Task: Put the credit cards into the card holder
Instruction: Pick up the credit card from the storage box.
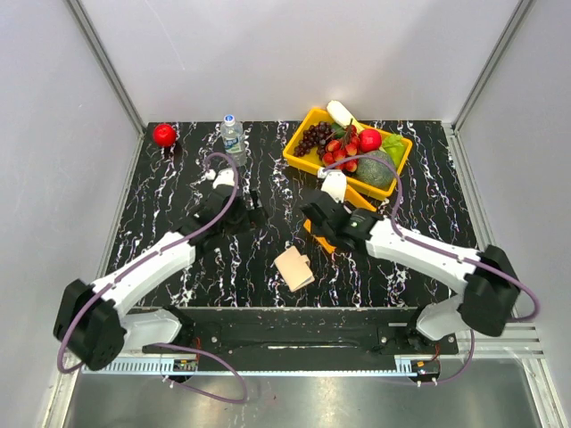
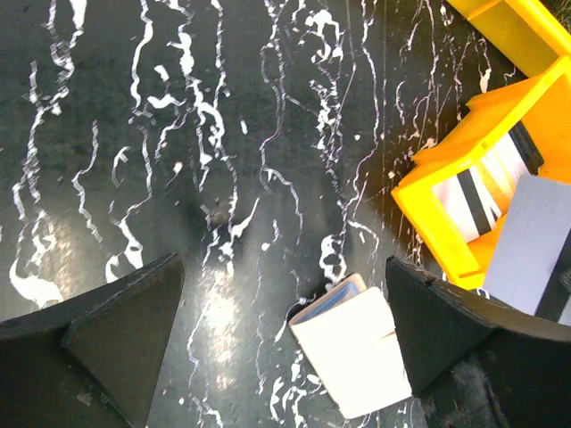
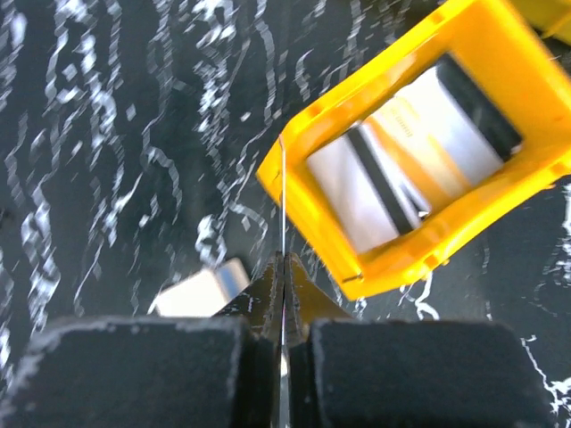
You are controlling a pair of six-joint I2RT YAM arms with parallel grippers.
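The tan card holder [image 1: 294, 267] lies folded on the black marble table, with a blue edge showing at its open side in the left wrist view [image 2: 352, 352]. My right gripper [image 3: 284, 259] is shut on a thin grey credit card [image 3: 282, 201], seen edge-on above the table just left of the small orange tray [image 3: 308, 214]. The same card shows flat in the left wrist view [image 2: 535, 245]. More credit cards [image 3: 401, 169] with dark stripes lie inside that tray. My left gripper [image 2: 284, 263] is open and empty, hovering above the table beside the holder.
A large yellow tray [image 1: 308, 120] of fruit stands at the back right. A water bottle [image 1: 233, 136] and a red apple [image 1: 164, 135] stand at the back left. In the top view my right gripper [image 1: 314, 217] covers most of the small orange tray [image 1: 364, 198].
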